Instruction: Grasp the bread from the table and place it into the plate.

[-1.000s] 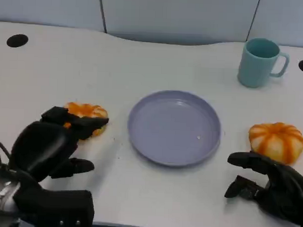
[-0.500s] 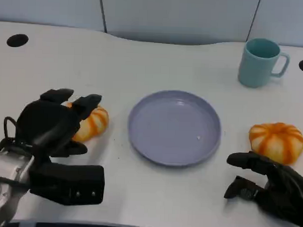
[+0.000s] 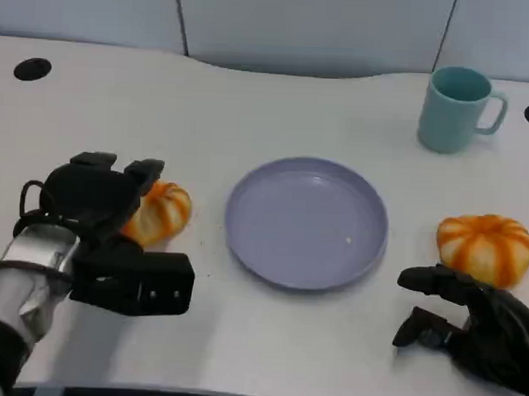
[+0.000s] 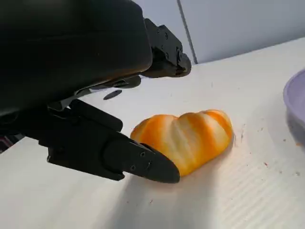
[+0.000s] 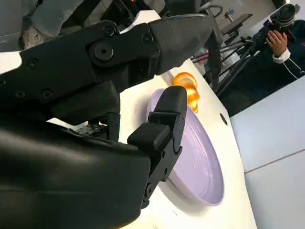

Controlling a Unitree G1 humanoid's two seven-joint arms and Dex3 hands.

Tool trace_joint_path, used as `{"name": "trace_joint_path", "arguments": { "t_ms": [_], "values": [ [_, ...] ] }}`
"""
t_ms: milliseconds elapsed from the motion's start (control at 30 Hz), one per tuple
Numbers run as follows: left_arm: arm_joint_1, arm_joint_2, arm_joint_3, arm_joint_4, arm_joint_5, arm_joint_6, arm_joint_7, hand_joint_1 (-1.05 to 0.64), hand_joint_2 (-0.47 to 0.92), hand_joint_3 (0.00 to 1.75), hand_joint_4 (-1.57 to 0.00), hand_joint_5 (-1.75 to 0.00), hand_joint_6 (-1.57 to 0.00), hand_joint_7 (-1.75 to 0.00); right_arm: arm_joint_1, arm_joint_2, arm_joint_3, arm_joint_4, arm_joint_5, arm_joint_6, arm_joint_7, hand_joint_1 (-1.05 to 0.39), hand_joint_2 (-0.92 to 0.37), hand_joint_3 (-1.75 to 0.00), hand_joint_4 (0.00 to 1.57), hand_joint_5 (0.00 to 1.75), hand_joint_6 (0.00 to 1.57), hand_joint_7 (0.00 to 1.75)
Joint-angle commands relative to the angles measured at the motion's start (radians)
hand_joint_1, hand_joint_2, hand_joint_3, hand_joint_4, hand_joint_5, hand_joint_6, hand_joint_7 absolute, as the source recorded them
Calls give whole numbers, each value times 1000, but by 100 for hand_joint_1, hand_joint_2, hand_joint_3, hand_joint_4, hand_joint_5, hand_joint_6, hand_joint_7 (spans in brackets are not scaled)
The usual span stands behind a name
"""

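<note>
Two orange breads lie on the white counter, one at each side of the plate. At the left, the left robot hand is low beside the left bread with its fingers apart and holds nothing. In the left wrist view one lower finger touches the near edge of this bread, while the upper fingers stand above it without contact. The risk here, I think, is that the lower finger pushes the soft roll away to the right before the upper fingers come down, so the robot hand would close on air or only pinch the edge. A pinch at the edge could let the bread drop before it reaches the plate.

In the middle, the lilac plate is bare, and its raised rim could catch a bread carried too low.

At the right, the second bread lies near the right robot hand, which rests low with fingers loosely spread and holds nothing. The teal mug stands far right, well apart from the path.
</note>
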State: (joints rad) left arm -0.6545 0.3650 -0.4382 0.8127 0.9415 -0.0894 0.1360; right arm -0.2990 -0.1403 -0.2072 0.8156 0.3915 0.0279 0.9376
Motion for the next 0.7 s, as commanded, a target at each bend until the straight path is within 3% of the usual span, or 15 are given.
{"name": "trace_joint_path", "arguments": {
  "t_ms": [33,333,700],
  "values": [
    [-90,-25,-38,148,-20,4,11,-67,87,0,-15,-1,-12,0,17,-11,-4,15,-5,11,-12,-41,-92,-12,52,130,66,76],
    [-210,-81,-87,366,-63,-11,9,-68,81,0,-13,-1,-12,0,25,-9,-1,-3,-3,16,-16,-38,-92,-14,52,130,65,76],
    [-264,-110,-123,462,-103,-14,-18,-72,77,0,-13,-1,-14,-1,32,-10,1,-15,-1,24,-10,-39,-92,-13,51,131,64,77]
  ]
}}
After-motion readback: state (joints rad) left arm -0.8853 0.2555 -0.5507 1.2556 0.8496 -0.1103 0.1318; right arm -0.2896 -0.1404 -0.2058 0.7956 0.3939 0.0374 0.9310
